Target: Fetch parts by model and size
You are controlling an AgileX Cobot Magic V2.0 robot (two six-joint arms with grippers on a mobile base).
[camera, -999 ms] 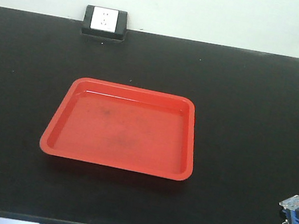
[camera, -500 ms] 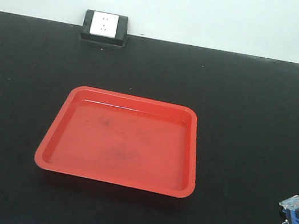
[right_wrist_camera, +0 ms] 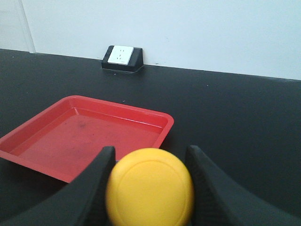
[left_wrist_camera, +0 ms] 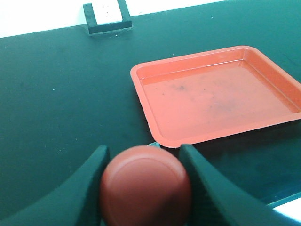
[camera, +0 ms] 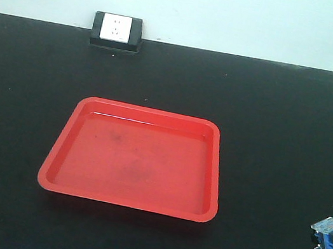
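In the left wrist view my left gripper (left_wrist_camera: 143, 151) is shut on the red-capped push-button switch (left_wrist_camera: 146, 186); its round cap fills the gap between the dark fingers (left_wrist_camera: 89, 179). It is held over the black table, just short of the red tray's (left_wrist_camera: 162, 136) near corner. In the right wrist view my right gripper (right_wrist_camera: 150, 151) is shut on the yellow-capped switch (right_wrist_camera: 149, 188), in front of the tray's (right_wrist_camera: 162, 134) near right corner. The switch bases are hidden behind the caps. In the front view the red tray (camera: 57, 157) lies empty in the middle of the table.
A black socket block with a white face (camera: 116, 30) stands at the table's back edge against the pale wall. A small blocky piece with blue and yellow (camera: 331, 237) shows at the front view's right edge. The table top (camera: 281, 132) is black.
The front view has moved in: the tray sits lower and a little larger, and the table's front edge has left the frame. The blue-yellow piece keeps its place in the frame.
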